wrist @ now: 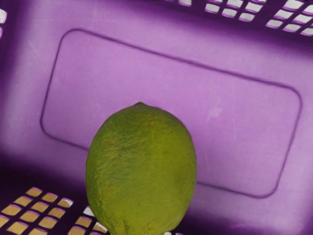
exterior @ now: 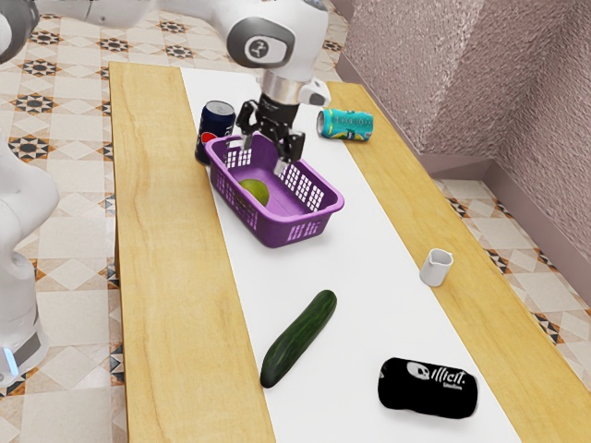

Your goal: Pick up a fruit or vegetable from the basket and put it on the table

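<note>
"Where's our lime (wrist: 142, 171)?"

"In our purple plastic basket (exterior: 277, 230), near a long latticed wall. Its dimpled skin runs to a blunt nub."

"And our gripper (exterior: 263, 153)?"

"Above the lime, jaws parted and released. The basket's raised walls ring our fruit, and a dark blue can (exterior: 217, 118) stands upright just beside one end."

"What else shares our surface (exterior: 171, 277)?"

"A teal can (exterior: 346, 125) on its side near the basket; well apart, a long, dark green cucumber (exterior: 300, 339), a white spouted jug (exterior: 436, 268) and a black can (exterior: 428, 389) lying down."
</note>
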You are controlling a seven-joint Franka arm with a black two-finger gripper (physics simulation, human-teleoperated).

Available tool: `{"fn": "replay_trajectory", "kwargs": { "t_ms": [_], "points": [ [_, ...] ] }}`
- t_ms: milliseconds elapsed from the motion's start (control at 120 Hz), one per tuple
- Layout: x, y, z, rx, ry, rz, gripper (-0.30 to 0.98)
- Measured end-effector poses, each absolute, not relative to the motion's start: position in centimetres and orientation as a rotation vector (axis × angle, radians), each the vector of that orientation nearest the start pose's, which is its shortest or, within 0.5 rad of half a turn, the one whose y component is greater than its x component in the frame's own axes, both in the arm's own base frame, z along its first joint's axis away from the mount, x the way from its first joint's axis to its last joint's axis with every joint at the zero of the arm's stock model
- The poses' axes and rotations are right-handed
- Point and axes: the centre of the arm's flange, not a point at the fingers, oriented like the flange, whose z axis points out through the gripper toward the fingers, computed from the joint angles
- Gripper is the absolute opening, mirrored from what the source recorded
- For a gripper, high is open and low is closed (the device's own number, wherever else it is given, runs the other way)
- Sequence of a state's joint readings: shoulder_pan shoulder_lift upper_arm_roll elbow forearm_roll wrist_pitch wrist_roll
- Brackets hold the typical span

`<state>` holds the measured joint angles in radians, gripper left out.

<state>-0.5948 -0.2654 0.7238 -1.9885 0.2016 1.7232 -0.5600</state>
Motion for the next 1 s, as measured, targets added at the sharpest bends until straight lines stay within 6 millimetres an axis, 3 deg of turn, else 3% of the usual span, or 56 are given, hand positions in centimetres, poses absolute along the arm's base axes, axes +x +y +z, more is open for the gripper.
{"fn": "replay_trajectory", "kwargs": {
  "t_ms": [125, 242, 492, 925, 1000],
  "points": [
    [48.5, 11.6, 53.2, -2.928, -1.01, 0.089, 0.68],
    [47.4, 12.7, 52.4, -2.942, -1.046, 0.092, 0.68],
    [47.1, 11.0, 51.7, -2.968, -0.983, 0.061, 0.68],
    [47.0, 11.2, 49.8, -2.957, -0.97, 0.042, 0.67],
    [46.9, 12.3, 49.3, -2.953, -1.0, 0.047, 0.67]
  ]
}}
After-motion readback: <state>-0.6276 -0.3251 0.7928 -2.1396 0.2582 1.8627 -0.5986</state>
